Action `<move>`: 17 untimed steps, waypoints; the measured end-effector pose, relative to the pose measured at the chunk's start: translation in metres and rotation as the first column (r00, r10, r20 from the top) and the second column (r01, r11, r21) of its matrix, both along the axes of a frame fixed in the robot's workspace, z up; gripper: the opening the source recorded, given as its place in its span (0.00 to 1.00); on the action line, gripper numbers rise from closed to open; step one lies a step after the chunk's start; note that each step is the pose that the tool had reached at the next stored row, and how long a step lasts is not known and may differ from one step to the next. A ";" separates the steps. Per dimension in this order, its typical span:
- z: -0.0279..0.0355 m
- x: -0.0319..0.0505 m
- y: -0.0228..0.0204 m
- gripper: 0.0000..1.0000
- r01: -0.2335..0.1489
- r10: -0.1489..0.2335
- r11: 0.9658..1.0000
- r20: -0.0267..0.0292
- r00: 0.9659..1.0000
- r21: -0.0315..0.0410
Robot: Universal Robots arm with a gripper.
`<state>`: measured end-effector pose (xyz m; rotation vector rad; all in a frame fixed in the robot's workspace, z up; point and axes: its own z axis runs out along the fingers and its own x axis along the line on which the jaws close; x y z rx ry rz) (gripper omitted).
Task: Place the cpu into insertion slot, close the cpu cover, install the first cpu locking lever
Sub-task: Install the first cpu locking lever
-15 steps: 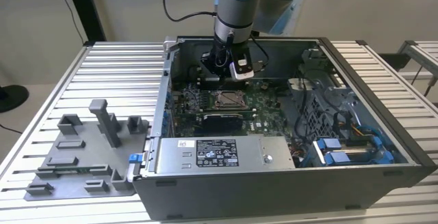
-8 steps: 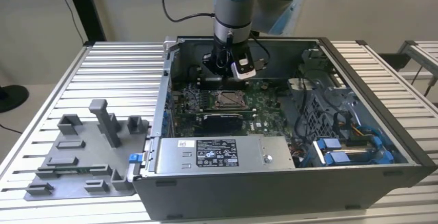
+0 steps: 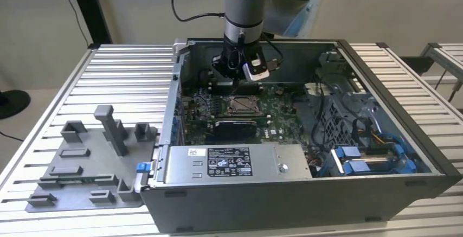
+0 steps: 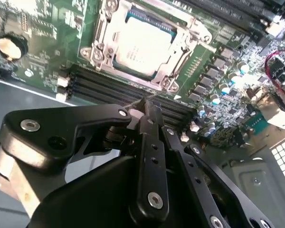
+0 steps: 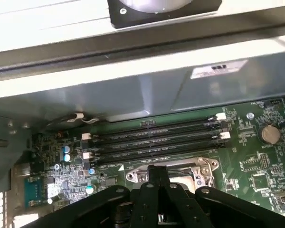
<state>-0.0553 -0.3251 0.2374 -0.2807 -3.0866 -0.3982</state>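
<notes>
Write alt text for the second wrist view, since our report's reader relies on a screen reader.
The shut black gripper hangs over the dark memory slots of a green circuit board. Just beyond them the silvery cpu sits in its socket, with the cpu cover lying flat around it.

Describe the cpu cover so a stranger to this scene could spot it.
Look inside the open computer case, at the green circuit board on its floor. Near the board's middle lies the cpu cover, a silvery square frame flat around the pale cpu. Unlike the long black slots beside it, it is shiny and square.
</notes>
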 end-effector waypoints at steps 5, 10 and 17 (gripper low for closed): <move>-0.0036 -0.0067 0.0036 0.00 -0.017 0.017 1.000 0.010 1.000 0.007; -0.0048 -0.0213 0.0033 0.00 -0.020 0.019 0.999 0.024 1.000 0.032; -0.0050 -0.0372 0.0009 0.00 -0.022 0.016 0.995 0.070 0.997 0.093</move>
